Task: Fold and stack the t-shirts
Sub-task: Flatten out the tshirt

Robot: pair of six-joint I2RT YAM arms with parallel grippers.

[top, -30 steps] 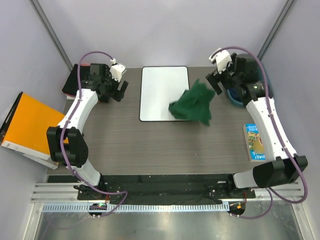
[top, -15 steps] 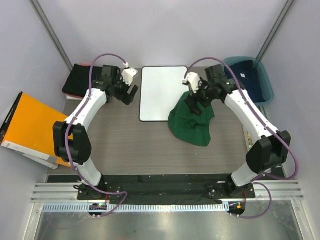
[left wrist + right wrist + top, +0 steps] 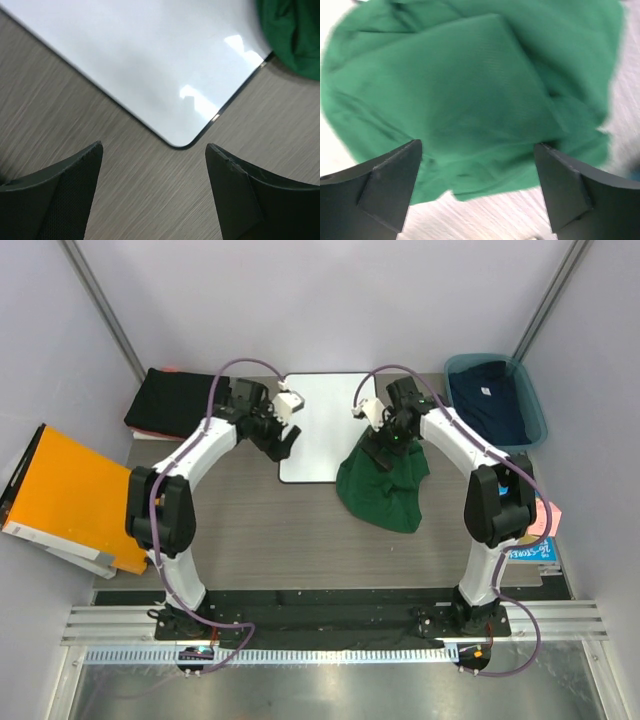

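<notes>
At the far left, beside the table [image 3: 250, 530], leans one orange folder [image 3: 60, 490], a flat stiff rectangle. The table top is grey with a fine straight wood grain. On its back left corner sits one low pile of black folded shirts [image 3: 165, 405], soft and matte; how many are in the pile cannot be told.

Next comes the left gripper [image 3: 285, 442], with its two dark, textured fingers [image 3: 65, 190] spread wide and nothing between them. It hangs over the near left corner of the white board [image 3: 325, 425]. That board is one smooth, glossy rectangle with rounded corners and a thin dark rim.

Right of the board's middle lies one green shirt [image 3: 385, 490] in a crumpled, rounded heap of thin knit cloth. Most of it is on the table, and its upper edge overlaps the board's near right corner. The right gripper [image 3: 380, 452] is right above this heap, fingers [image 3: 385, 185] also spread wide, with creased green cloth filling the view beneath them.

At the back right stands one teal plastic bin [image 3: 535, 425] with rounded walls, and one navy shirt [image 3: 490, 405] lies flat inside it
</notes>
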